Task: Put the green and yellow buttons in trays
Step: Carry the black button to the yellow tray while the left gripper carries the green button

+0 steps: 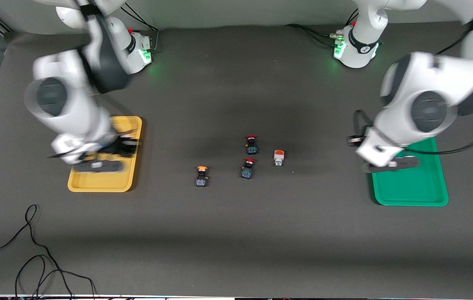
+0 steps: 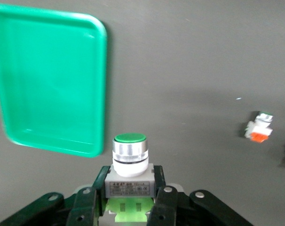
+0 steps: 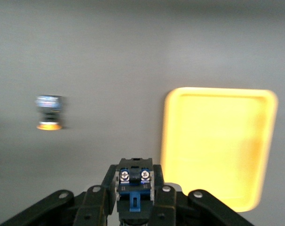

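Dark grey tabletop (image 1: 236,233); left jaws clamped on green button (image 2: 130,155), right jaws on blue-bodied button (image 3: 133,186).

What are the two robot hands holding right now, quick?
Left gripper: shut on the green-topped button, near the green tray.
Right gripper: shut on a dark-bodied button, near the yellow tray.
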